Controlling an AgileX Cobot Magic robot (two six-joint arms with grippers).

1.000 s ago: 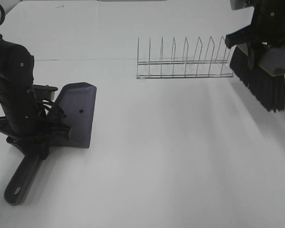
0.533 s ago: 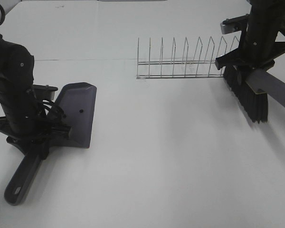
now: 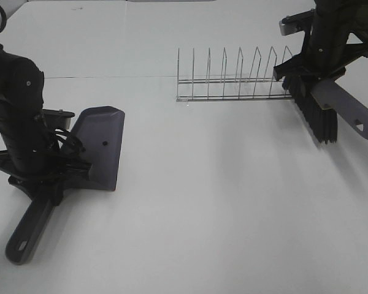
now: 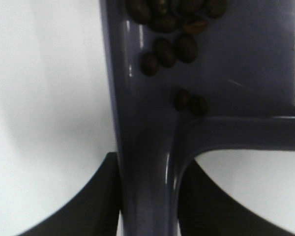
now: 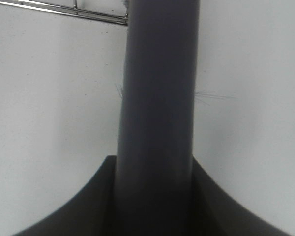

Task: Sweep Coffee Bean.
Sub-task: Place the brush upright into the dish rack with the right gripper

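brush (image 3: 318, 117) swung back beside rack (image 3: 233, 82), right gripper (image 5: 155, 196) clamping it, left gripper (image 4: 148, 196) clamping dustpan (image 3: 99, 150), coffee bean (image 4: 169, 49) cluster clear only at left wrist

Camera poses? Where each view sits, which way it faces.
Exterior high: mounted high, looks down on the table; left claw grips the dustpan, right claw the brush.
Left wrist: on the left arm, faces along the dustpan handle to the coffee beans; its fingers show.
Right wrist: on the right arm, faces down the brush handle; fingers show.
Shared: exterior and right wrist see the wire rack.
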